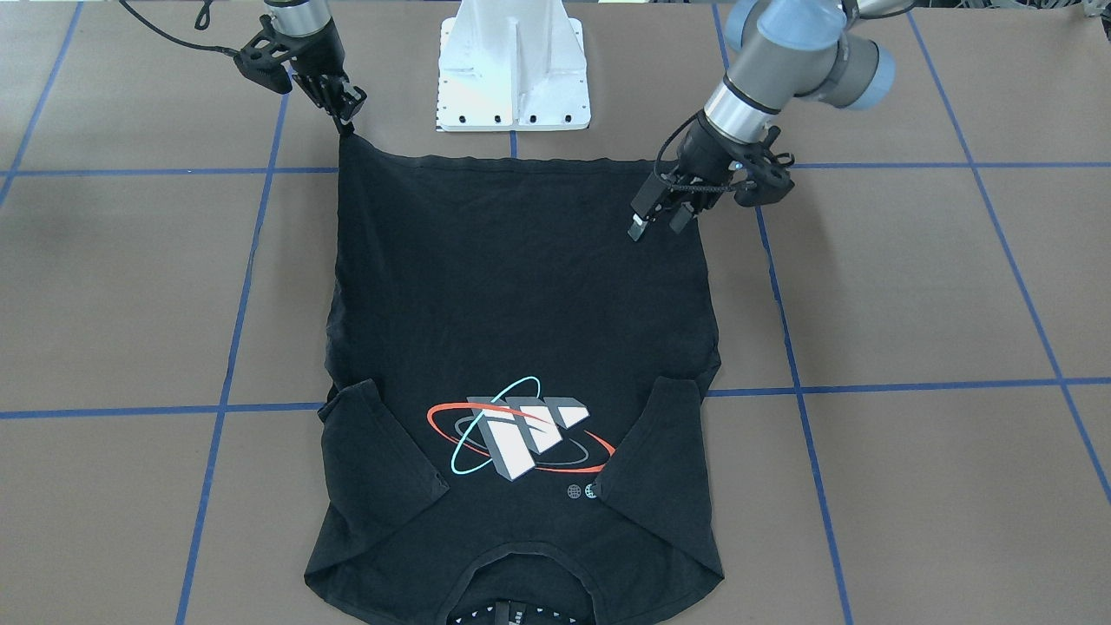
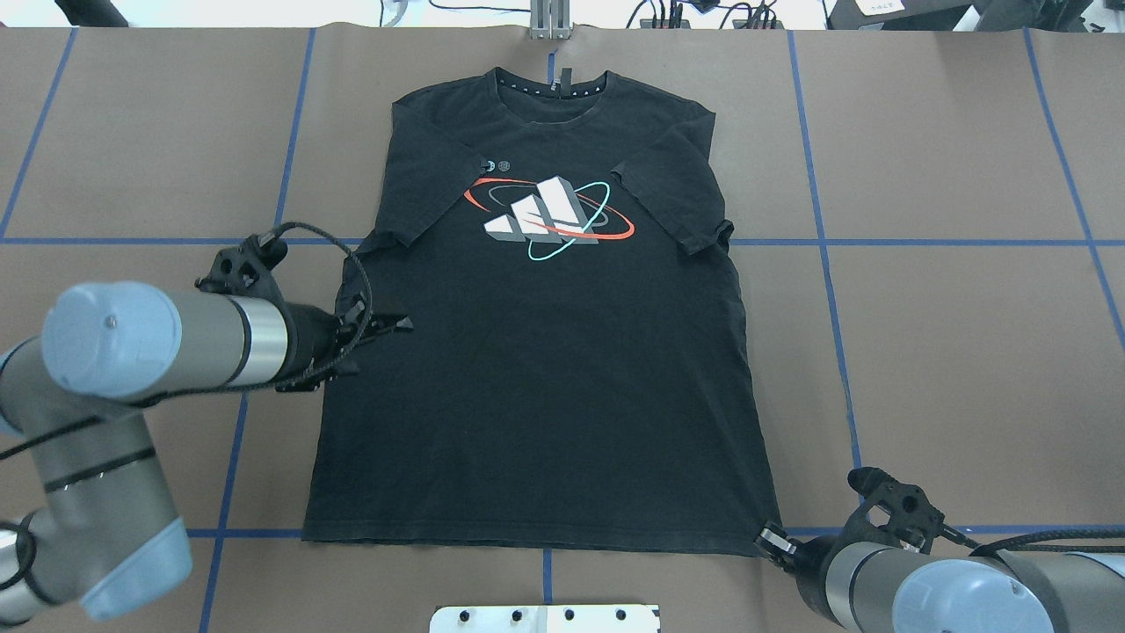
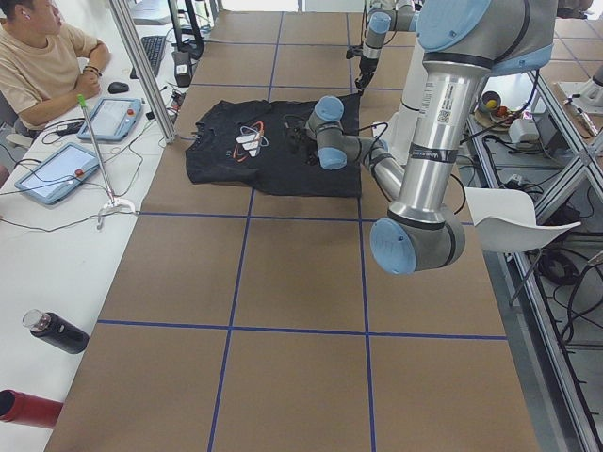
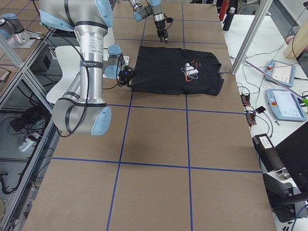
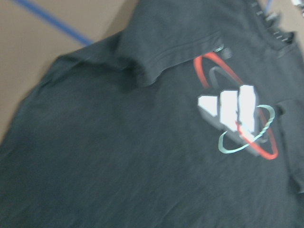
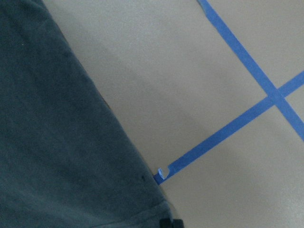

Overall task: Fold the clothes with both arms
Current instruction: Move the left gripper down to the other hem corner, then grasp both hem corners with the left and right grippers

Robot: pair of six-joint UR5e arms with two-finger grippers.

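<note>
The black T-shirt (image 1: 521, 286) lies flat and print-up on the brown table, collar away from the robot and both sleeves folded inward. Its print (image 2: 549, 220) shows white-grey blocks ringed by red and teal ovals. My left gripper (image 1: 660, 224) hangs open well above the shirt's side edge, nothing between its fingers; in the overhead view the left gripper (image 2: 400, 323) sits over the shirt's left flank. My right gripper (image 1: 349, 111) is shut on the hem corner, which is drawn up to a point. Overhead, the right gripper (image 2: 773, 539) is at the hem's right corner.
The white pedestal base (image 1: 514, 69) stands just behind the hem. Blue tape lines (image 2: 822, 242) grid the tabletop. A seated person (image 3: 38, 56), tablets (image 3: 57, 171) and bottles (image 3: 57, 331) line a side bench.
</note>
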